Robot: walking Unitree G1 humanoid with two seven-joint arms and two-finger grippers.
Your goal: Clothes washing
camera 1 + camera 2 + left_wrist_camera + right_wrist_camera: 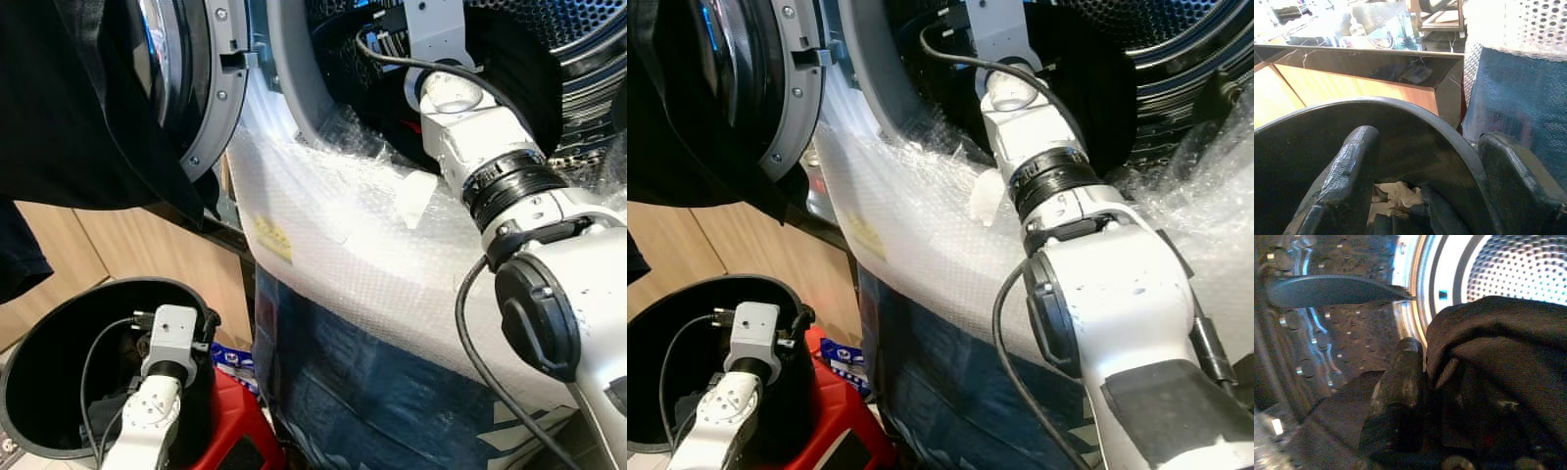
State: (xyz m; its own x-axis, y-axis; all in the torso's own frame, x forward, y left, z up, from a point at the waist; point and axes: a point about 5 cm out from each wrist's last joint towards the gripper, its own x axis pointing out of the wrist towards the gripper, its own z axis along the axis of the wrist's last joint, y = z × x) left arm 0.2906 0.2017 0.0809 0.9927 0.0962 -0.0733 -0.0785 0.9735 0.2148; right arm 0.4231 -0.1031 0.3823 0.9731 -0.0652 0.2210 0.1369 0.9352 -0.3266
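Note:
My right arm [490,157] reaches through the washing machine's open mouth into the perforated drum [1518,269]. Inside, my right gripper [1435,372] is shut on a dark garment [1498,342]. The cloth drapes over the gripper and hides one finger; the other finger [1398,396] shows beside it. My left gripper [1430,142] hangs open over the round black basket [39,343] on the floor. A white cloth [1398,193] and dark clothes lie at the basket's bottom. Another black garment [78,98] hangs over the open washer door [201,88].
Bubble wrap [343,245] covers the washer's front, with blue wrapping [372,392] lower down. A red object [240,421] sits between the basket and the washer. A wooden cabinet [118,255] with a dark marble top [1376,63] stands behind the basket.

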